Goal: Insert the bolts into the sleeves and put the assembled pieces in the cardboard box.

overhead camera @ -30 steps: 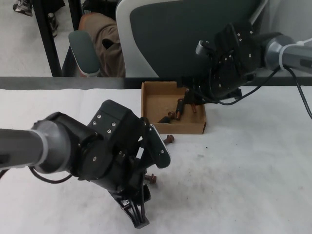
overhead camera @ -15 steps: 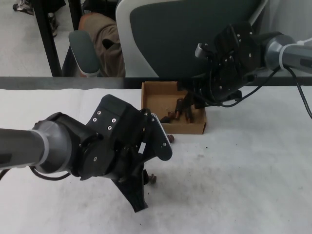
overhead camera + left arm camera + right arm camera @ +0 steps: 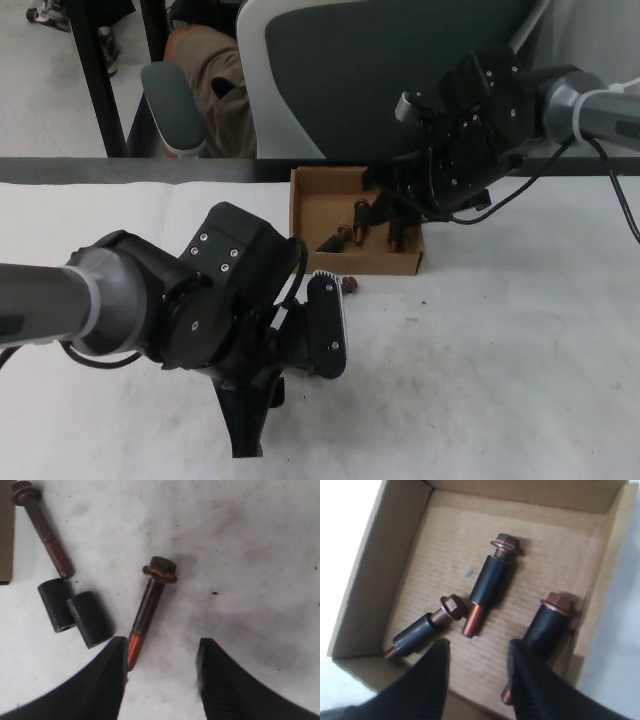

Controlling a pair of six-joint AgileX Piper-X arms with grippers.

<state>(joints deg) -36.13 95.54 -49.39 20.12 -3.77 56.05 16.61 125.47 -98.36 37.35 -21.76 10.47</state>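
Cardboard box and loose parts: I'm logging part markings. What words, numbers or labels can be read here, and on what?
None can be read.
The cardboard box shows plain walls and floor, with no print.
The loose bolt by the left gripper shows no legible stamp on its head.
The sleeve beside it is plain black.

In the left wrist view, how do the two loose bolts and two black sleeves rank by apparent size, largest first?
1. The box-side bolt and the other bolt: about equal length, so unranked.
2. The sleeve nearer that other bolt and its neighbour sleeve: alike, shorter than either bolt, though thicker.
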